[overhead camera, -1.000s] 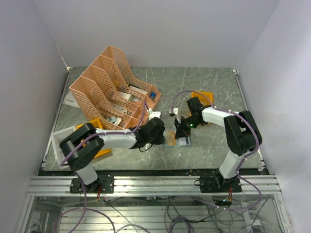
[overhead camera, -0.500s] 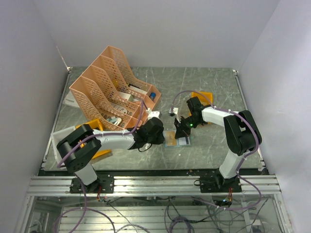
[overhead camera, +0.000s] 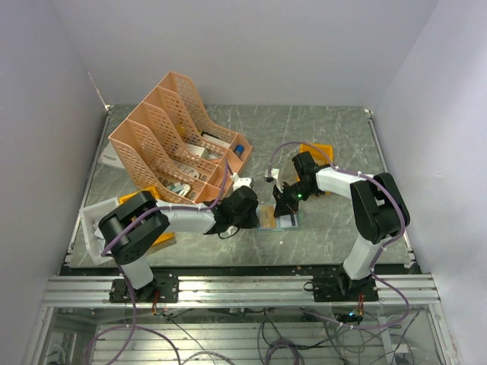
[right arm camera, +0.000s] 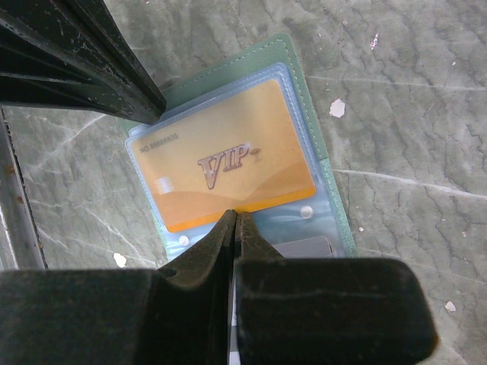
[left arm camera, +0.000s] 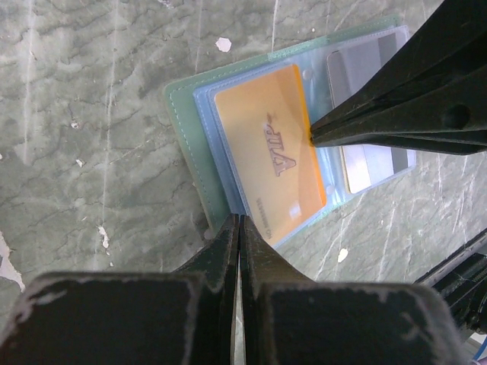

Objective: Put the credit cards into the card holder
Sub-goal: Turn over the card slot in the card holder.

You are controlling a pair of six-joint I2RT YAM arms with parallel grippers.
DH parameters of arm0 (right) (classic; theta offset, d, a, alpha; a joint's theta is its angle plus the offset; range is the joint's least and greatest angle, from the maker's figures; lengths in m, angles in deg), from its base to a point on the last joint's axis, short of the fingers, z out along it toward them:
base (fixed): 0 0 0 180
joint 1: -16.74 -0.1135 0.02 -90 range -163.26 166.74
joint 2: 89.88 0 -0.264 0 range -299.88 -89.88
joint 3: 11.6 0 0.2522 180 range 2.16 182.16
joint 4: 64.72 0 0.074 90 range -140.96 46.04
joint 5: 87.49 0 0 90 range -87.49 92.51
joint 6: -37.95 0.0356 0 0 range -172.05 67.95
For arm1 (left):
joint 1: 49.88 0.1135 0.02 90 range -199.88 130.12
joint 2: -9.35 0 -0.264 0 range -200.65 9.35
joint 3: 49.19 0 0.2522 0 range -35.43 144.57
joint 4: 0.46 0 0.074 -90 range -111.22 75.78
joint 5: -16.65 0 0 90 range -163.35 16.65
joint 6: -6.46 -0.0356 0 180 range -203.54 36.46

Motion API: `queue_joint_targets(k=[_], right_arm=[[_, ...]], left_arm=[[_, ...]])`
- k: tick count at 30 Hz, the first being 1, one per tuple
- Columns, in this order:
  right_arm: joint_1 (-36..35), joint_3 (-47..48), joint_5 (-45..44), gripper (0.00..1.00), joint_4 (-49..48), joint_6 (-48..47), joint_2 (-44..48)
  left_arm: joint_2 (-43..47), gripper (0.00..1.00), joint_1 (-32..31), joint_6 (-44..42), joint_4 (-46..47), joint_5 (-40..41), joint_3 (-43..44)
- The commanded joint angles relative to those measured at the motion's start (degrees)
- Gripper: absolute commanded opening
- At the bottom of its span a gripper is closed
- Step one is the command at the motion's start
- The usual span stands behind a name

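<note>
Hiding much of the grey card [left arm camera: 364, 59], the right gripper [right arm camera: 232, 217] is pinched together, as is the left gripper [left arm camera: 238, 223].

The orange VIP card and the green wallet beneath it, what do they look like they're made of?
Orange VIP card: probably plastic, smooth and slightly glossy, with printed lettering.
Card holder: the pale green cover looks matte, with what seems a stitched edge, so perhaps faux leather. Its inner sleeves look like clear soft vinyl, shiny with a bluish tint.
</note>
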Motion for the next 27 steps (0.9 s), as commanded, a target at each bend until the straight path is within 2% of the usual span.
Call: queue_joint_targets(k=[1,27], right_arm=[[-0.7,0.3,-1.2,0.00,0.2,-0.6,-1.6],[-0.7,0.3,-1.0,0.00,0.2,-0.6,-1.4]], left_arm=[[0.0,0.07,0.4,0.2,0.1,0.0,0.8],[-2.2,0.07,0.2,-0.4,0.8,-3.1,2.7]])
